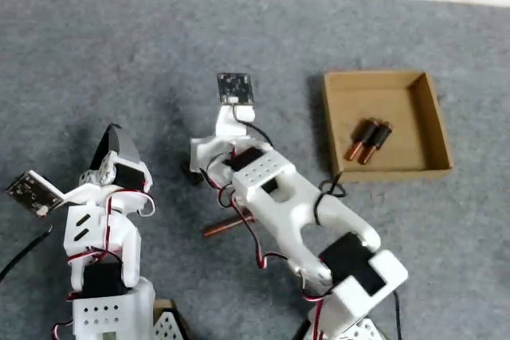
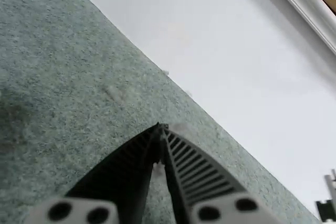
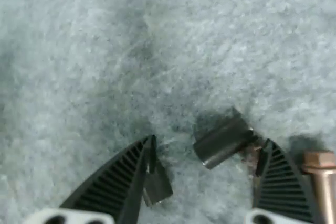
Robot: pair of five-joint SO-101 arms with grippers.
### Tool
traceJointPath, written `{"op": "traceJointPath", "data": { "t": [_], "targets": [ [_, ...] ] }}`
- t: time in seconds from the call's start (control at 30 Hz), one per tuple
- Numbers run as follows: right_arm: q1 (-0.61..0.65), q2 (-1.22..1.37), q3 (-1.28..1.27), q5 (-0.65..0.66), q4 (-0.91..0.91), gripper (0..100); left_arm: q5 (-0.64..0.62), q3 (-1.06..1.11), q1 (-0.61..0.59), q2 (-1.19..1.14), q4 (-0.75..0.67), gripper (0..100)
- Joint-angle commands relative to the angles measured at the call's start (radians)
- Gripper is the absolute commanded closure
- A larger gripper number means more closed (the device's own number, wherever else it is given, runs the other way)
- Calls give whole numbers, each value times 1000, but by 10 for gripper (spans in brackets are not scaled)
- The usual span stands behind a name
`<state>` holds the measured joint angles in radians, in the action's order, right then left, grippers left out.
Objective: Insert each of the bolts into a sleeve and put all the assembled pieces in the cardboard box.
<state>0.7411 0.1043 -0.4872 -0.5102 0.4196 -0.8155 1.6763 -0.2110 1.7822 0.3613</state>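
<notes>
Grey carpet (image 1: 159, 53) covers the whole work surface. The right gripper (image 3: 209, 141) hangs low over it, spread wide, with a dark sleeve (image 3: 223, 139) lying between its fingers, nearer one of them. A copper bolt (image 3: 317, 174) lies just outside that same finger (a smaller dark piece (image 3: 156, 187) sits against the other finger; I cannot tell what it is). The left gripper (image 2: 160, 129) is closed on nothing, well apart from these. The cardboard box (image 1: 343, 93), well off from both grippers, holds two assembled pieces (image 1: 368, 141).

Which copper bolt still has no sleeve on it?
The bare copper bolt lying on the grey carpet; the two bolts in the brown cardboard box each wear a black sleeve.
</notes>
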Motion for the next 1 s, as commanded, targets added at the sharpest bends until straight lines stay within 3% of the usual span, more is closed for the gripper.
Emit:
{"op": "traceJointPath", "data": {
  "t": [0.0, 0.63, 0.97],
  "targets": [
    [21, 22, 48, -35, 5, 717, -5, 22, -10, 2, -14, 994],
    [15, 44, 36, -35, 8, 717, -5, 22, -10, 2, -14, 994],
    [4, 38, 31, -35, 131, 717, -5, 22, -10, 2, -14, 994]
  ]
}}
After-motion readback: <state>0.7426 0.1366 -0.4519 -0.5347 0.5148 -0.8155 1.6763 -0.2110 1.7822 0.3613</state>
